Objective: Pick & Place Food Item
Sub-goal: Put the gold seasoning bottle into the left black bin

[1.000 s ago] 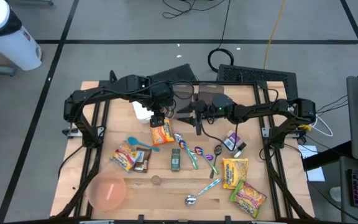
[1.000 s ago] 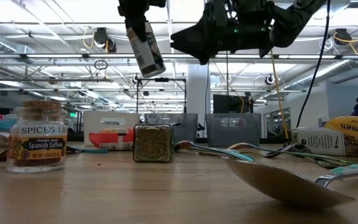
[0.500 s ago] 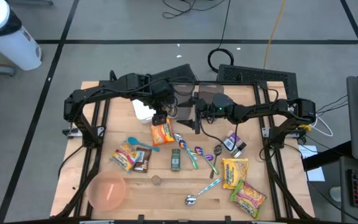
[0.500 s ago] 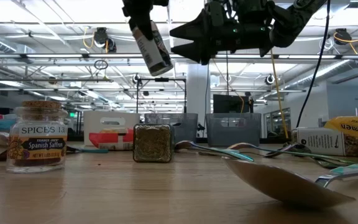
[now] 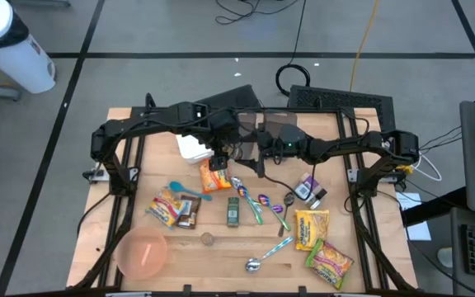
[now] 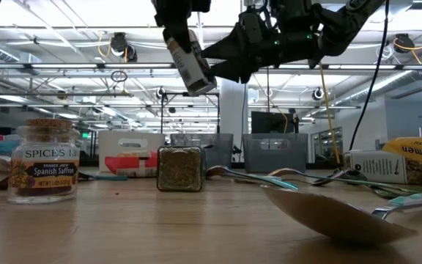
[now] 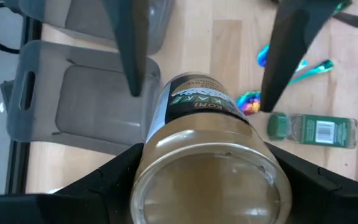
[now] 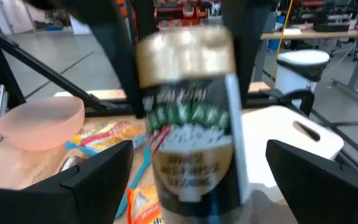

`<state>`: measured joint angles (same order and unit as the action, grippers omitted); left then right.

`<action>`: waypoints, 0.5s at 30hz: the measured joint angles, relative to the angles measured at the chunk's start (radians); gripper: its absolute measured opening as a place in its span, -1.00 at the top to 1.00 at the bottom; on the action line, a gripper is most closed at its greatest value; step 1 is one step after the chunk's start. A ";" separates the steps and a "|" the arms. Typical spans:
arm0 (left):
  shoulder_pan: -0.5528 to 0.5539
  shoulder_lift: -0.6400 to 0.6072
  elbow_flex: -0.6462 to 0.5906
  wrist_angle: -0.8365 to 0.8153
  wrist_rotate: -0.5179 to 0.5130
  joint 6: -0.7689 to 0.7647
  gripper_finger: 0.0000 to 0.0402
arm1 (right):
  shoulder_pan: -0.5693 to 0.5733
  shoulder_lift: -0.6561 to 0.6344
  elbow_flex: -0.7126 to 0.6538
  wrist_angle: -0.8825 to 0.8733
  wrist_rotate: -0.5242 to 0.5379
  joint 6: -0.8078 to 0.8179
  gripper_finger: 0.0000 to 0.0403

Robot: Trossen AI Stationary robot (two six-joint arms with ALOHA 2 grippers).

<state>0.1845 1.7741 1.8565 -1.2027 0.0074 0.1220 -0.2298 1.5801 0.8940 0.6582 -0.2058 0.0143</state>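
A glass spice jar (image 6: 191, 62) with a dark label and a gold cap (image 8: 185, 50) hangs tilted in the air above the table's middle, and my left gripper (image 6: 178, 18) is shut on it from above. My right gripper (image 6: 222, 59) is open and points at the jar from the table's right. Its two fingers (image 7: 132, 50) stand on either side of the jar's bottom end, with a gap showing on each side. From above, the jar (image 5: 219, 162) shows beyond and to the right of the orange packet (image 5: 215, 176). My left gripper pinches the jar at its cap end between its two fingers (image 7: 114, 180). The fingers come from above, slanting down, with one on each side of the jar. The jar is lifted clear and tilted, and its bottom end points down and away toward the right gripper.
On the table lie a saffron jar (image 6: 44, 163), a green-capped spice jar (image 5: 232, 212), several spoons (image 5: 262, 206), ramen packets (image 5: 312, 227), a pink bowl (image 5: 143, 252) and a white box (image 5: 192, 147). A grey tray (image 7: 73, 99) sits at the far side.
My left gripper has carried the jar toward the table's right, closer to the right gripper, and the jar has tipped further. My right gripper has opened and swung toward the jar, so that its fingers now stand beside the bottom end.
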 joint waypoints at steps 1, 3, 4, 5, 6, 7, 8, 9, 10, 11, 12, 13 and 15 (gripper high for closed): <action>0.001 0.000 0.000 0.007 0.000 0.002 -0.39 | 0.000 0.006 0.000 0.003 0.000 0.000 -0.79; 0.001 0.000 0.000 0.023 0.002 0.008 -0.39 | 0.000 0.012 0.000 0.003 -0.002 0.005 -0.79; 0.000 0.000 0.000 0.035 0.002 0.008 -0.39 | 0.000 0.013 -0.001 0.003 -0.003 0.009 -0.79; 0.000 0.000 0.000 0.044 0.007 0.009 -0.39 | 0.000 0.013 -0.001 0.008 -0.003 0.011 -0.79; 0.000 0.000 0.000 0.048 0.018 0.009 -0.39 | 0.000 0.013 -0.001 0.016 -0.004 0.010 -0.79; 0.000 0.000 0.000 0.048 0.028 0.010 -0.39 | 0.000 0.012 -0.001 0.024 -0.004 0.010 -0.79; 0.000 0.000 0.000 0.048 0.033 0.014 -0.39 | 0.000 0.012 -0.001 0.034 -0.004 0.010 -0.78; 0.000 0.000 0.000 0.050 0.036 0.018 -0.39 | 0.000 0.012 -0.001 0.043 -0.005 0.013 -0.78; 0.000 0.000 0.000 0.053 0.037 0.024 -0.39 | 0.002 0.012 -0.001 0.056 -0.007 0.021 -0.78; 0.000 0.000 0.000 0.056 0.037 0.026 -0.39 | 0.002 0.012 -0.001 0.069 -0.008 0.026 -0.78; 0.000 0.000 0.001 0.060 0.038 0.026 -0.39 | 0.002 0.012 -0.001 0.071 -0.009 0.027 -0.78; 0.000 0.000 0.001 0.066 0.040 0.026 -0.39 | 0.002 0.012 -0.001 0.071 -0.012 0.027 -0.78; 0.000 0.000 0.001 0.089 0.050 0.026 -0.39 | 0.002 0.012 -0.001 0.061 -0.013 0.027 -0.78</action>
<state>0.1848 1.7741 1.8572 -1.1135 0.0570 0.1476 -0.2279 1.5921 0.8932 0.7193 -0.2184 0.0415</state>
